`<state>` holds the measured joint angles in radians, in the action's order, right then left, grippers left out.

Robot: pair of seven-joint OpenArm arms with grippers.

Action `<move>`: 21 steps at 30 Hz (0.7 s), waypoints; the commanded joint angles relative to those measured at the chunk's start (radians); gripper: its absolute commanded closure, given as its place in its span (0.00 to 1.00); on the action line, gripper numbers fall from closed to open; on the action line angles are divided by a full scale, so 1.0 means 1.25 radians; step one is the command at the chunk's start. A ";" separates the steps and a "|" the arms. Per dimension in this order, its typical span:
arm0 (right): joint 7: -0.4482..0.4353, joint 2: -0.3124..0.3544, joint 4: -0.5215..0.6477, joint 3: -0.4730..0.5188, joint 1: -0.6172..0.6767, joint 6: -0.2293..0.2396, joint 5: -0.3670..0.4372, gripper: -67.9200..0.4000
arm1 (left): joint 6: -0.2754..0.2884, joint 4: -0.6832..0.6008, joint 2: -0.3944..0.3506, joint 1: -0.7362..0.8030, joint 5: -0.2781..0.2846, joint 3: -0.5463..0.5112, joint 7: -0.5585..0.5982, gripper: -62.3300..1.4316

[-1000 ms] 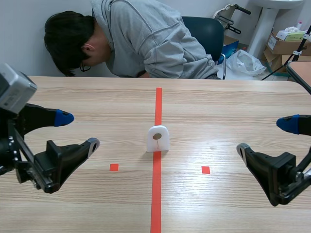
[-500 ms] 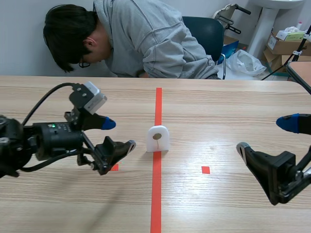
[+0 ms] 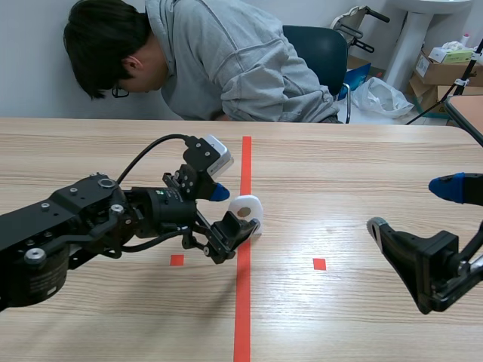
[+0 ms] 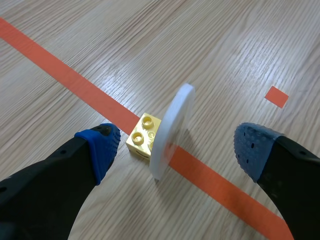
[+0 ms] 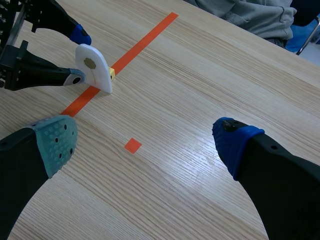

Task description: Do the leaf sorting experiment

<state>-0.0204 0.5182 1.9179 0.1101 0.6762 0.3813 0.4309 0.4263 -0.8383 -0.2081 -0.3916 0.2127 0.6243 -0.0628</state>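
Nearest, low at the right of the table: right gripper, fingers spread wide, gripping nothing, well apart from everything else. Further in, reaching from the left to the middle: left gripper, likewise open, one finger on either side of the white arched plate, a gap on each side in the wrist view. Plate upright on the long orange tape line, a small round brown mark on its front face, a yellow brick touching its back. Beyond, across the table: a person in a grey top, bent low. Behind, a blue chair.
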 commanded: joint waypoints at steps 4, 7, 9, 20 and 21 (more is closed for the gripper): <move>-0.012 0.004 0.004 0.007 -0.009 0.001 0.007 0.19 | -0.013 0.029 0.041 -0.027 -0.050 -0.006 0.036 0.21; -0.012 0.004 0.004 0.007 -0.009 0.001 0.007 0.19 | -0.014 0.052 0.056 -0.035 -0.063 -0.006 0.039 0.21; -0.012 0.004 0.004 0.007 -0.009 0.001 0.007 0.19 | -0.017 0.063 0.063 -0.037 -0.089 -0.006 0.043 0.21; -0.012 0.004 0.004 0.007 -0.009 0.001 0.007 0.19 | -0.016 0.085 0.064 -0.037 -0.126 -0.006 0.059 0.21; -0.012 0.004 0.004 0.007 -0.009 0.001 0.007 0.19 | -0.016 0.085 0.064 -0.037 -0.126 -0.006 0.059 0.21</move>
<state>-0.0204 0.5182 1.9179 0.1101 0.6762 0.3813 0.4309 0.4072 -0.7212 -0.1307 -0.4240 0.0433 0.6235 -0.0048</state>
